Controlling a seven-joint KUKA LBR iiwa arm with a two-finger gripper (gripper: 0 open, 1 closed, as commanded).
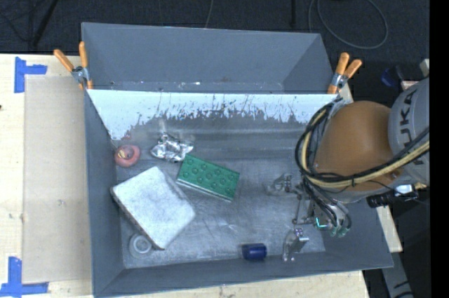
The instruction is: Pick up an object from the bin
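Metal fingers (280,184) on the gripper (288,216) are spread wide, with nothing between them but bare bin floor (238,223). A small dark-blue cap-like piece (254,251) lies just beside the finger nearer the bin's front wall. Further out are a green studded block (208,177), crumpled foil (172,147) and a white sponge-like slab (152,205). Looks pre-grasp to me: next it'd need to centre over one piece, then close.
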